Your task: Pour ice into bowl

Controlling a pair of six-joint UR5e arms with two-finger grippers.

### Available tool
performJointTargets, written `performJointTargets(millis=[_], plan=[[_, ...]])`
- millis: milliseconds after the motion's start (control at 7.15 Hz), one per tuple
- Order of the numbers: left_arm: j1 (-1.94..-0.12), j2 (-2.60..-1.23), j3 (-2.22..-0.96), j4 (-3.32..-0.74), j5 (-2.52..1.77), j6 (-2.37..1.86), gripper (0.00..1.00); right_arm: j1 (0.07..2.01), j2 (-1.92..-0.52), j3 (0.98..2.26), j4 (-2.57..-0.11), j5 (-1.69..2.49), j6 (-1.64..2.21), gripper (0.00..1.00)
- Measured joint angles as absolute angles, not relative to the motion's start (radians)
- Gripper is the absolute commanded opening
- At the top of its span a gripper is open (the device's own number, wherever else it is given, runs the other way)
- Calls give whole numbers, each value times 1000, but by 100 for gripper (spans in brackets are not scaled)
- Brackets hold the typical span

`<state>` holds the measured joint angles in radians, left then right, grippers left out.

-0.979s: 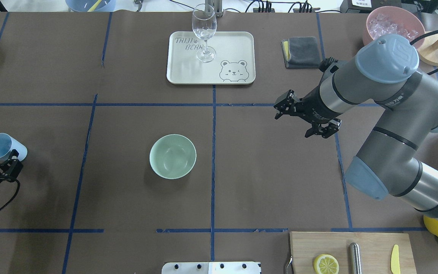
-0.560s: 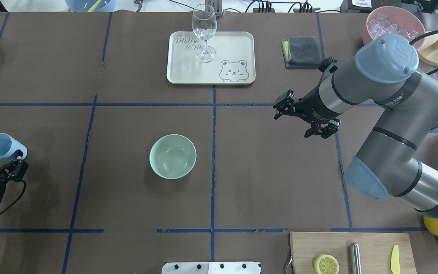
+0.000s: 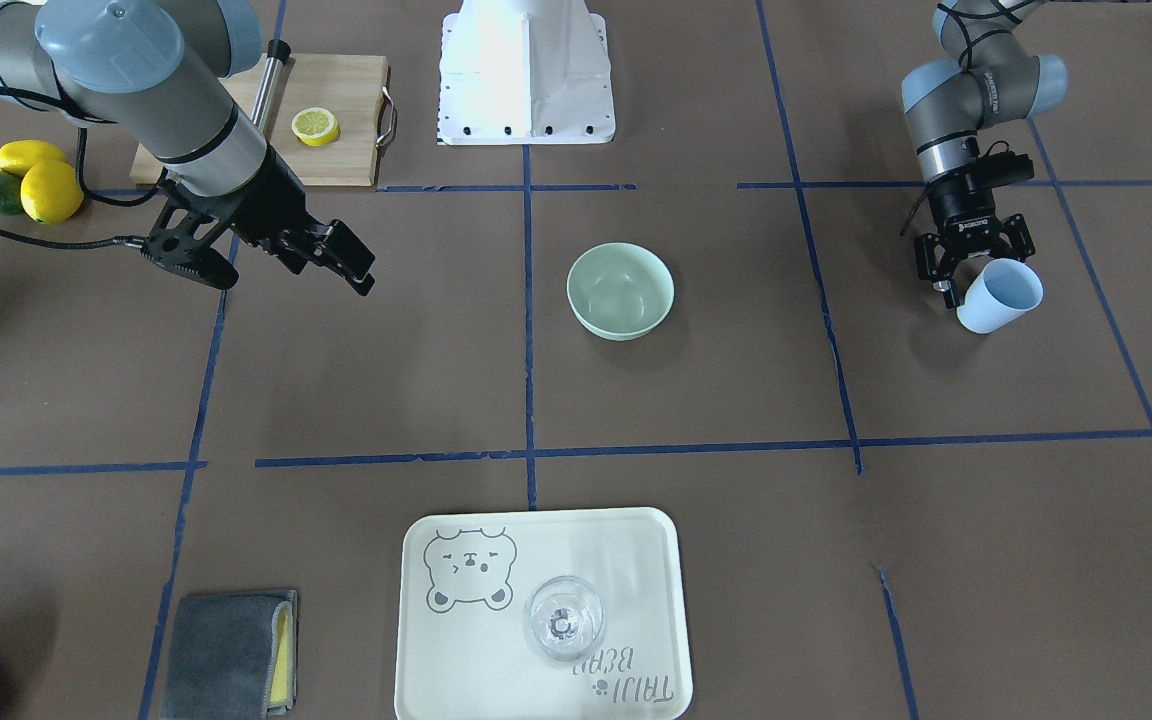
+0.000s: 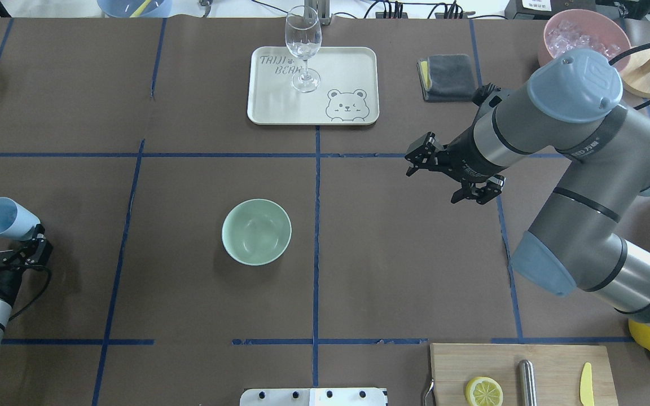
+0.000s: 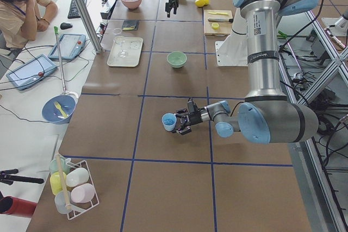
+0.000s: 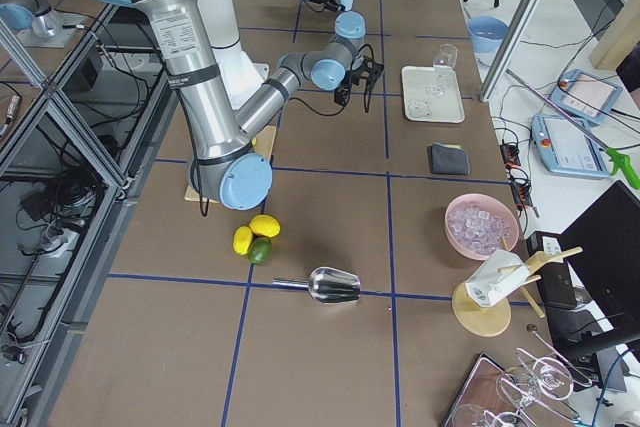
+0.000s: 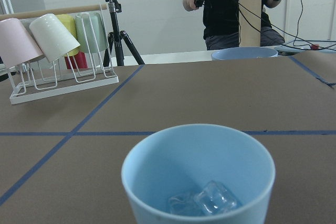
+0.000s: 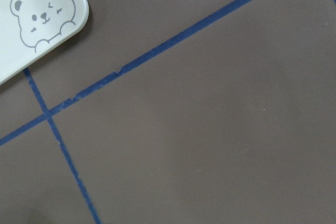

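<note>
A blue cup (image 4: pixel 6 219) is at the table's left edge, right in front of my left gripper (image 4: pixel 12 239), which is open. In the left wrist view the cup (image 7: pixel 199 182) stands upright and holds a few clear ice cubes (image 7: pixel 205 201). It also shows in the front view (image 3: pixel 999 295) with the left gripper (image 3: pixel 971 262) behind it. The mint-green bowl (image 4: pixel 256 232) sits empty near the table's middle, far to the cup's right. My right gripper (image 4: pixel 433 181) is open and empty, hovering right of the bowl; it also shows in the front view (image 3: pixel 291 282).
A white bear tray (image 4: pixel 353 62) with a wine glass (image 4: pixel 303 48) is at the back. Grey cloth (image 4: pixel 447 76) and pink bowl of ice (image 4: pixel 586 35) are back right. A cutting board (image 4: pixel 550 361) with half a lemon (image 4: pixel 483 391) is front right. A cup rack (image 7: pixel 58 51) stands beyond the cup.
My left wrist has shifted a little to the right and further into view, with the blue cup staying almost in place. The right arm has barely moved.
</note>
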<state>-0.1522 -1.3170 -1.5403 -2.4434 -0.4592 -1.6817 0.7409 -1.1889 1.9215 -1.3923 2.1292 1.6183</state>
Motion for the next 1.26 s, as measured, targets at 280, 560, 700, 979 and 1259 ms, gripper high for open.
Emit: performJointTargets(millis=[280, 560, 700, 979, 1259], plan=[[-152, -1332, -1516, -2444, -460, -1682, 100, 741, -1188, 1928, -1393, 2129, 1618, 100], [-162, -1337, -1504, -2444, -462, -1685, 100, 740, -1187, 1929, -1393, 2129, 1618, 100], [-177, -1337, -1500, -2453, -463, -1690, 100, 740, -1188, 1930, -1393, 2129, 1618, 100], [-204, -1338, -1492, -2485, -460, -1695, 100, 739, -1189, 1930, -1393, 2128, 1618, 100], [-209, -1344, -1488, -2493, -459, -1694, 99, 740, -1191, 1930, -1393, 2128, 1618, 100]])
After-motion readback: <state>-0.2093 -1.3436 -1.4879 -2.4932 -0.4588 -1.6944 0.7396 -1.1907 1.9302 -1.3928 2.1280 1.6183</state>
